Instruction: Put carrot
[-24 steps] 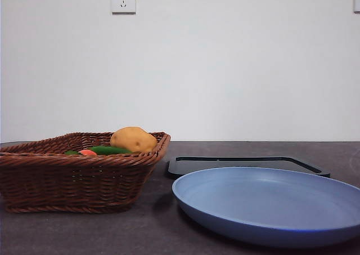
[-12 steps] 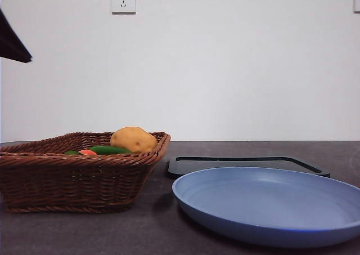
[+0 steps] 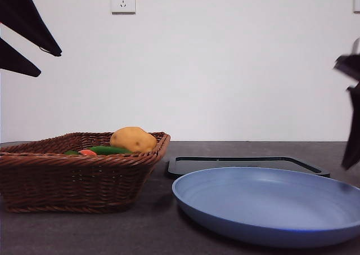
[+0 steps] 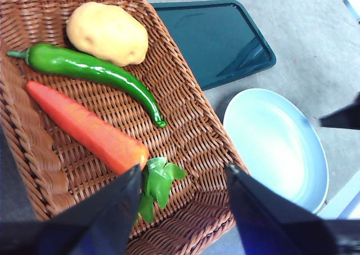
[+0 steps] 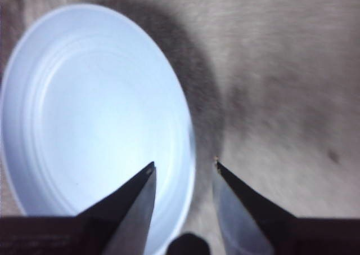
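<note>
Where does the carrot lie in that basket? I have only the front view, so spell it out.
Observer: The carrot lies flat on the floor of the basket, alongside the green pepper and apart from it, on the side away from the potato.
Operator: Report the left pincer.
Observer: The left pincer hovers above the basket with its jaws open, holding nothing. Its wrist camera shows the carrot's leafy end between them.
Operator: Now the right one.
Observer: The right pincer is open too. It hangs over the rim of the blue plate, holding nothing.
</note>
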